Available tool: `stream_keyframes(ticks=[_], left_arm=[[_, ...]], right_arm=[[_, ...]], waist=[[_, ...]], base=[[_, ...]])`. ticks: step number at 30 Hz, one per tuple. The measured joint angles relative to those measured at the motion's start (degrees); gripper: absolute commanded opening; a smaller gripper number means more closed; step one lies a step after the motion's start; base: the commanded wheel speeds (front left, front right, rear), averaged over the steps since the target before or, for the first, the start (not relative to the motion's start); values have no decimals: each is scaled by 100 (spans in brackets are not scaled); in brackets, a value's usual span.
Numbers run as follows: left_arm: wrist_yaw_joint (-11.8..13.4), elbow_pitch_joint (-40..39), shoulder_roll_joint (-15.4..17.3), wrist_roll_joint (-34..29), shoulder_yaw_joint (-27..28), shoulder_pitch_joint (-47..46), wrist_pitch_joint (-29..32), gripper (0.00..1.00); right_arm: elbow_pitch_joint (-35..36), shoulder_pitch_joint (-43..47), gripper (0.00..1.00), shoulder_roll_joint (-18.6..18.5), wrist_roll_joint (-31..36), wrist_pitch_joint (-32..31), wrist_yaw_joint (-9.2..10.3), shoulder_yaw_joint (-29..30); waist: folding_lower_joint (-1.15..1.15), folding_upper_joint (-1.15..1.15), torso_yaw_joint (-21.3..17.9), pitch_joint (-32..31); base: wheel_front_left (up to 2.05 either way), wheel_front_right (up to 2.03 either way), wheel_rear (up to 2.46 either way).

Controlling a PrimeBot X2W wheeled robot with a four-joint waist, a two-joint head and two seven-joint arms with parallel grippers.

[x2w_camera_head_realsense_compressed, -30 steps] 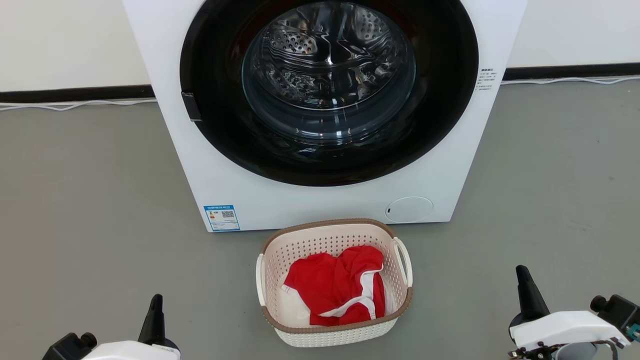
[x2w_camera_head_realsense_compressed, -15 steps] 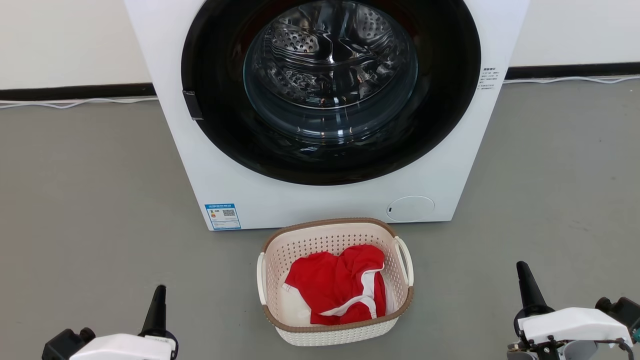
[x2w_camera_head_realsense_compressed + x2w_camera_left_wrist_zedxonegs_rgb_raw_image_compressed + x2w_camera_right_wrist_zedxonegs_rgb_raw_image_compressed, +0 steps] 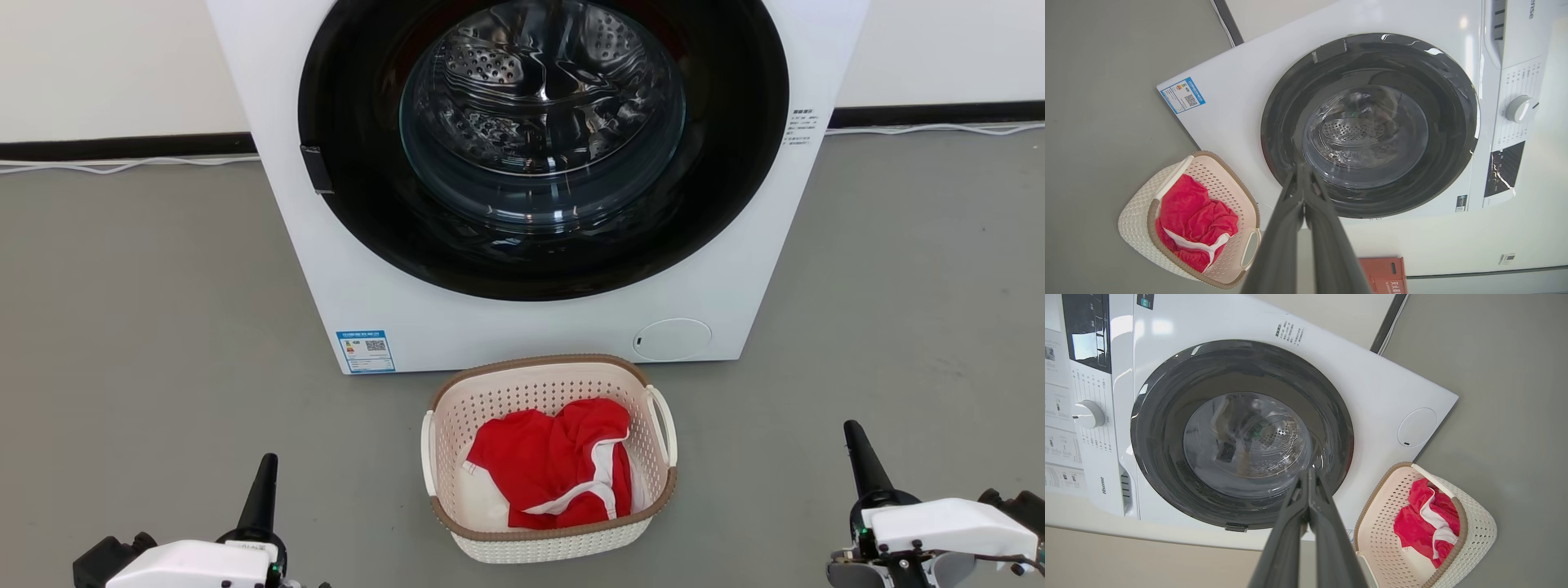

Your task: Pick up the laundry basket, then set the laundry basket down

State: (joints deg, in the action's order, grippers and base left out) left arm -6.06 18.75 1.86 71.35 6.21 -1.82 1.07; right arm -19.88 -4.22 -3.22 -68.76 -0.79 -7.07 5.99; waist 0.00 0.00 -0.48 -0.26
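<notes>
The laundry basket (image 3: 549,545) stands on the grey floor right in front of the washing machine, cream-white, perforated, with a brown rim and two white loop handles. A red garment with white trim (image 3: 555,461) lies inside it. The basket (image 3: 1139,212) also shows at the lower left of the left wrist view, and the basket (image 3: 1476,535) at the lower right of the right wrist view. My left gripper (image 3: 265,467) is shut, low and to the basket's left, well apart from it. My right gripper (image 3: 854,434) is shut, off to the basket's right, also apart. Both hold nothing.
A white front-loading washing machine (image 3: 457,327) with a closed dark round glass door (image 3: 539,139) stands just behind the basket. White cables (image 3: 122,166) run along the wall's black skirting. An orange crate (image 3: 1384,273) sits beside the machine. Bare floor lies on both sides.
Both grippers have risen a little in the head view, the left one also edging right. The basket has not moved.
</notes>
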Motion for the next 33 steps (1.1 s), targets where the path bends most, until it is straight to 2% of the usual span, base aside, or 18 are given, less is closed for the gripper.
stream_keyframes(ticks=[33], left_arm=[[-60, -292, 22, 2036, -105, -116, 505, 0]], right_arm=[[402, 0, 0, 55, -2298, -527, 0, 156]], waist=[[0, 0, 48, 44]], base=[[0, 0, 0]])
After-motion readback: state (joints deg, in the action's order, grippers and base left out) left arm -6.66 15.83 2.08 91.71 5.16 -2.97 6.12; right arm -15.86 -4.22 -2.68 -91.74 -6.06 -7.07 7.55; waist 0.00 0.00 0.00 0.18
